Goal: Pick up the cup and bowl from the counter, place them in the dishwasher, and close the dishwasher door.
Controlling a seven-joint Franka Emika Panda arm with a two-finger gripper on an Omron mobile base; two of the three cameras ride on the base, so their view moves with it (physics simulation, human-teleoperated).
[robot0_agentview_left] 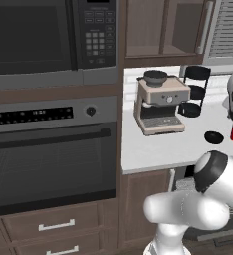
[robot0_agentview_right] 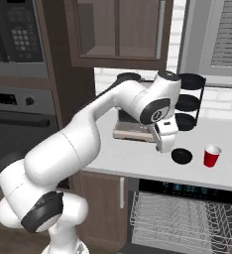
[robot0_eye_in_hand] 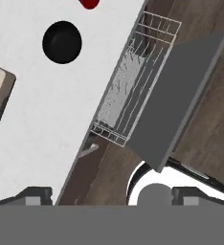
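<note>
Nearest the base, the dishwasher (robot0_agentview_right: 182, 218) stands open, its wire rack (robot0_eye_in_hand: 128, 91) pulled out and the dishwasher door (robot0_eye_in_hand: 181, 95) dropped flat. Above it, the gripper (robot0_agentview_right: 163, 144) hangs over the counter (robot0_agentview_right: 138, 158) with jaws spread wide, holding nothing. Just beyond sits the black bowl (robot0_agentview_right: 182, 156), with the red cup (robot0_agentview_right: 212, 156) beside it; both are untouched. The cup looks light and thin-walled, likely slippery: best pinched gently across the rim. The bowl appears rigid; take one wall at its lip. Farther back stands the coffee machine (robot0_agentview_left: 161, 104).
</note>
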